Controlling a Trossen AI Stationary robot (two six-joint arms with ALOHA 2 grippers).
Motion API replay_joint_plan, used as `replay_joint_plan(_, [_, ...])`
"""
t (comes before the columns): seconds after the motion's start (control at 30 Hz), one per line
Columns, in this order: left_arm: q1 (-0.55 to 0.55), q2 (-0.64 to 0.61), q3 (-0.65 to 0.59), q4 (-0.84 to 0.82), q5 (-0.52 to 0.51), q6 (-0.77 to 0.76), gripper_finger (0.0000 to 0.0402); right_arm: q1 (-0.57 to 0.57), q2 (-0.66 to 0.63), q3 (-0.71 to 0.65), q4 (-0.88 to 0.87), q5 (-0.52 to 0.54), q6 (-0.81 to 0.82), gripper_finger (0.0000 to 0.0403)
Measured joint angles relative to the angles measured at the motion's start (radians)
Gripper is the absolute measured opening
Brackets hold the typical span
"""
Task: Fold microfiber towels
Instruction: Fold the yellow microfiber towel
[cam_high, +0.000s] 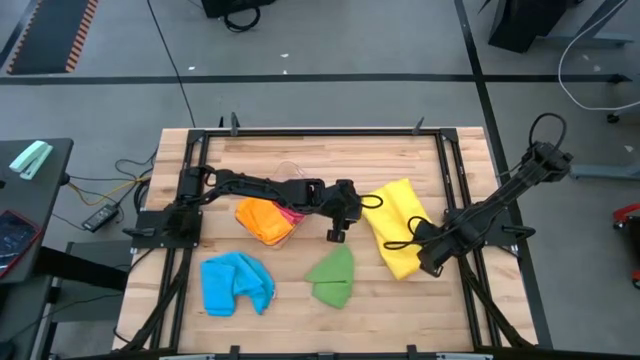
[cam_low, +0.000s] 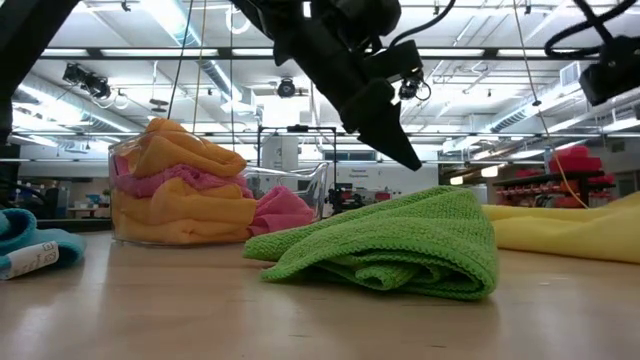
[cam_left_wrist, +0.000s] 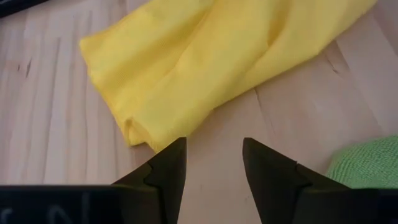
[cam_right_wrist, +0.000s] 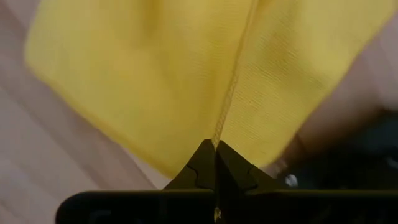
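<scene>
The yellow towel (cam_high: 397, 226) is the one in play, lying toward the right side of the tabletop (cam_high: 300, 150), partly doubled over but loose and uneven, not a tidy square yet. The right claw (cam_high: 432, 262) sits at that towel's near end, fingers pressed fully together; the right wrist view shows the yellow cloth directly under the tips and a seam running up to them, but whether a fold is pinched between them I cannot tell. The left claw (cam_left_wrist: 214, 163) hovers near the middle of the tabletop with its fingers parted and nothing between them, bare wood showing in the gap, the yellow towel's edge just ahead of the tips.

Now the tally. The green towel (cam_high: 332, 277) lies toward the near edge, folded over on itself into a rough wedge, so that one looks handled. The blue towel (cam_high: 236, 284) sits near the left near corner, bunched and rumpled, apparently waiting. Orange towels (cam_high: 263, 220) and a pink towel (cam_low: 282, 210) are piled in a clear tub (cam_low: 130, 190) left of centre, unfolded. My read: early going, one towel roughly done, the yellow one midway, and the rest to come.
</scene>
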Motion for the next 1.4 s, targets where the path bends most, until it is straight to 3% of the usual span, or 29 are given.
replay_joint_plan(0.5, [-0.026, 0.0, 0.0, 0.001, 0.0, -0.004, 0.0151, -0.03, 0.158, -0.066, -0.001, -0.181, -0.037, 0.0023])
replay_joint_plan(0.93, [0.066, 0.059, -0.002, 0.071, 0.012, -0.014, 0.0145, -0.002, 0.161, -0.046, -0.006, -0.14, -0.057, 0.0025])
replay_joint_plan(1.07, [0.108, 0.093, -0.002, 0.142, 0.135, -0.058, 0.0164, 0.019, 0.147, -0.035, -0.01, -0.111, -0.053, 0.0026])
replay_joint_plan(1.27, [0.121, 0.155, -0.001, 0.232, 0.145, -0.072, 0.022, 0.026, 0.129, -0.035, -0.011, -0.055, -0.049, 0.0026])
replay_joint_plan(1.4, [0.125, 0.186, -0.001, 0.274, 0.144, -0.084, 0.0238, 0.026, 0.128, -0.035, -0.006, -0.037, -0.047, 0.0026])
